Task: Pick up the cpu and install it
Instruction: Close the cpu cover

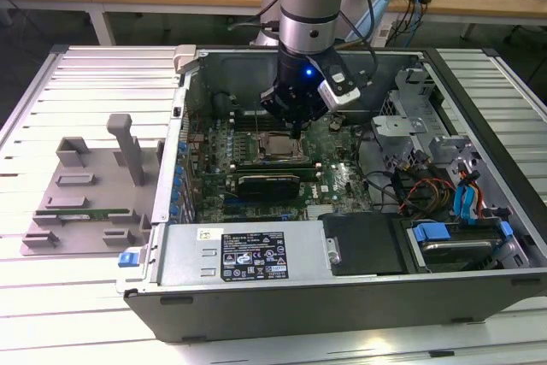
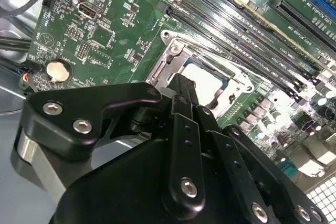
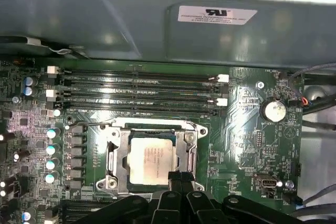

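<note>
In the exterior view, the black gripper point(image 1: 297, 128) on the grey arm hangs inside the open grey metal computer case point(image 1: 385, 297). It is just above the small shiny silver square cpu point(image 1: 275, 146). The cpu lies flat in its socket on the green board point(image 1: 342, 181).

In the second wrist view, the gripper point(image 2: 181, 83) has its tip at the edge of the cpu point(image 2: 207, 77).

In the first wrist view, the cpu point(image 3: 151, 161) rests inside the silver metal frame point(image 3: 113, 156). The two fingers of the gripper point(image 3: 180, 176) look pressed together with nothing between them, right at the frame's edge.
</note>
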`<state>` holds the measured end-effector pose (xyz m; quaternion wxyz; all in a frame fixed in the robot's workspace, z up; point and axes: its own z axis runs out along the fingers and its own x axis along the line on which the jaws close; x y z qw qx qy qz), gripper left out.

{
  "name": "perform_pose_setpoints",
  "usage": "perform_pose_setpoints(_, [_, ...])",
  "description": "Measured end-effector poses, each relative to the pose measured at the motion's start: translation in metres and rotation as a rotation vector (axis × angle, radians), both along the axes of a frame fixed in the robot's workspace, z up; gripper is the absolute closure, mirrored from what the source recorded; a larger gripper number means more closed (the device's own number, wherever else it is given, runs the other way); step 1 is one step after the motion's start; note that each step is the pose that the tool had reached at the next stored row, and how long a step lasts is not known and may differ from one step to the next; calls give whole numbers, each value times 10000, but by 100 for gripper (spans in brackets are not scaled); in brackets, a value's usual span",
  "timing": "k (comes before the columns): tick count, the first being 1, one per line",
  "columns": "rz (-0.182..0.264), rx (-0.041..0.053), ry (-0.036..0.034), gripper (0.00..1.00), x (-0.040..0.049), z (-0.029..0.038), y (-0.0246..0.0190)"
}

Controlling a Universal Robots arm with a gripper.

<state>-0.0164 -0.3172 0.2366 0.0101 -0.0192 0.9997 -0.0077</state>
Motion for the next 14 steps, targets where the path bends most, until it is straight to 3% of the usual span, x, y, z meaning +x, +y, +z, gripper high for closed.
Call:
perform_pose_setpoints(1, [0, 3, 208, 89, 3, -4, 0])
perform_pose_setpoints(4, [3, 1, 220, 89, -11, -4, -3])
perform_pose_setpoints(10, [40, 2, 209, 89, -237, -14, -14])
perform_pose_setpoints(14, [58, 2, 208, 89, -290, -51, -14])
